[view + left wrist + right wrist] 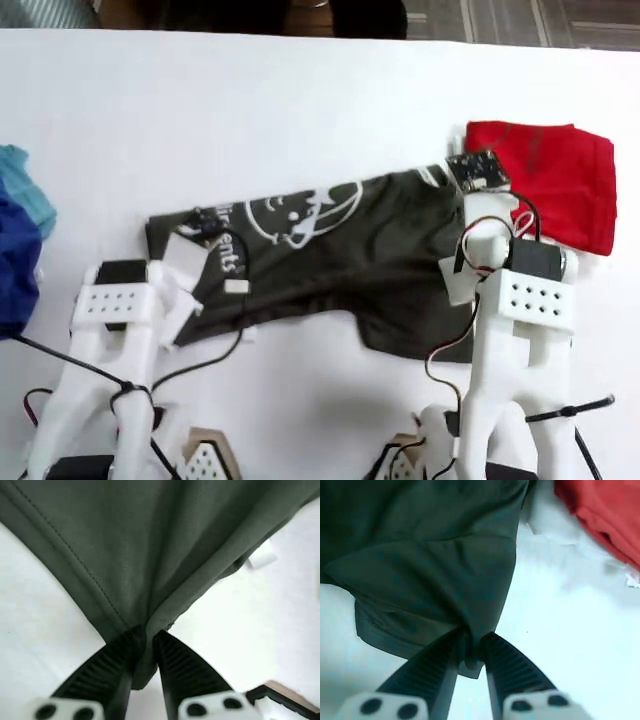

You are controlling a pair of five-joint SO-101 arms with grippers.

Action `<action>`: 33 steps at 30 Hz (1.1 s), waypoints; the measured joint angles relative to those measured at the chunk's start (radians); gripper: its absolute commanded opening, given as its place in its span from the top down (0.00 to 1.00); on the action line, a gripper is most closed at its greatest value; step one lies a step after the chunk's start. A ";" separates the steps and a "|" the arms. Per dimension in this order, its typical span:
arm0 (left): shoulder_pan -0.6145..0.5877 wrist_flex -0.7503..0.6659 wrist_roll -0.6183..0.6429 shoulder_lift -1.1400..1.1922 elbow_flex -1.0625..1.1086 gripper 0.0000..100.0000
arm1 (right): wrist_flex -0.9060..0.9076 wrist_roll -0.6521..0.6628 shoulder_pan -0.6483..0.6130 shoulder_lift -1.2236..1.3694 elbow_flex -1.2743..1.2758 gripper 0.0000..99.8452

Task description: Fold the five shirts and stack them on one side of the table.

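A dark green shirt (340, 255) with a white print lies stretched across the middle of the table between the two arms. My left gripper (145, 645) is shut on a pinched fold of the shirt (150, 555) at its left end (185, 245). My right gripper (472, 647) is shut on the shirt's (430, 565) hem at its right end (480, 200). A folded red shirt (550, 180) rests at the right side of the table, also seen as the red shirt (605, 515) beyond the right gripper.
A bundle of blue and teal shirts (20, 240) lies at the table's left edge. The white table (300, 100) stretches bare toward the far side. Cables and arm bases (300, 450) crowd the near edge.
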 measured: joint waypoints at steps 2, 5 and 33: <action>0.000 0.000 0.000 0.000 0.000 0.97 | 0.000 0.000 0.000 0.000 -0.005 0.98; 0.000 0.000 0.000 0.000 0.000 0.97 | 0.005 0.000 0.000 0.000 -0.006 0.98; 0.052 -0.115 -0.063 0.000 0.117 0.93 | 0.061 0.138 0.101 0.000 0.075 0.94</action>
